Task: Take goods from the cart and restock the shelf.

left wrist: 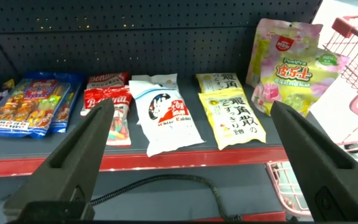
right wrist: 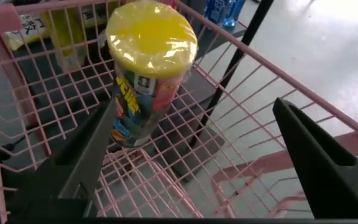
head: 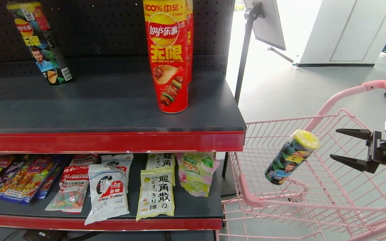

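The pink cart stands to the right of the shelf unit. Inside its wire basket a dark chips can with a yellow lid sits tilted, lid uppermost and base down toward the basket's left side. The right claw hangs over the basket just right of that can, spread wide and holding nothing; the can lies apart from both fingers.

The left claw is also wide open and empty, facing the near edge of the lower shelf. On that shelf lie flat candy bags, among them a white bag, a yellow bag just to its right, and a green-and-pink bag at the right end.

On the upper shelf a tall red chips can stands upright toward the right, with another red can close behind it. A dark chips can stands far back on the left.
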